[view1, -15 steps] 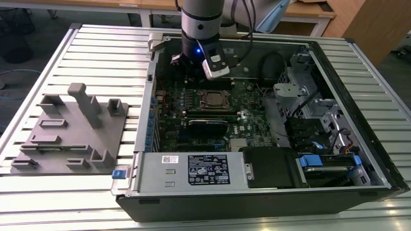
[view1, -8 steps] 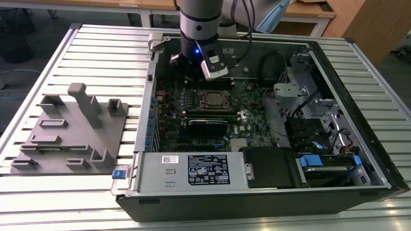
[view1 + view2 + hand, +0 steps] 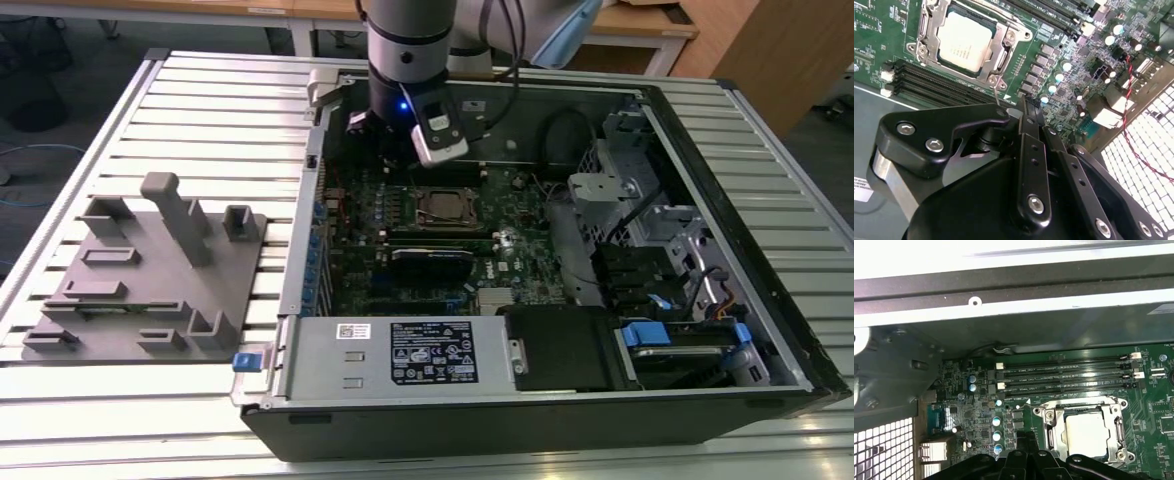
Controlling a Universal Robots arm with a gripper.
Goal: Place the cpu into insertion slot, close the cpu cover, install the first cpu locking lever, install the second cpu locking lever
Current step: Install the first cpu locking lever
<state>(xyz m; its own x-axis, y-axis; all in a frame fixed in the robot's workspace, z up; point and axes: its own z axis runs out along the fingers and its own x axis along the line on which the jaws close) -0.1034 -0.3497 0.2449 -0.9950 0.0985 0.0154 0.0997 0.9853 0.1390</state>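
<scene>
The cpu (image 3: 964, 40) shows its silvery top and sits in the insertion slot (image 3: 929, 37) on the green board; I also see the cpu (image 3: 1089, 436) in the first wrist view. The cpu cover (image 3: 1000, 50) lies flat around it as a metal frame. A thin metal lever (image 3: 997, 90) runs from the socket's corner toward my gripper (image 3: 1029, 107). The black fingers are pressed together with nothing seen between them. In the exterior view my gripper (image 3: 384, 150) hangs over the board just behind the socket (image 3: 447, 208).
Long black memory slots (image 3: 1064, 372) lie beside the socket. The open computer case (image 3: 534, 400) rests on a slatted table, with its metal walls around the board. A grey fixture block (image 3: 147, 280) stands at the exterior view's left. A red and black wire (image 3: 1134, 95) runs by the case grille.
</scene>
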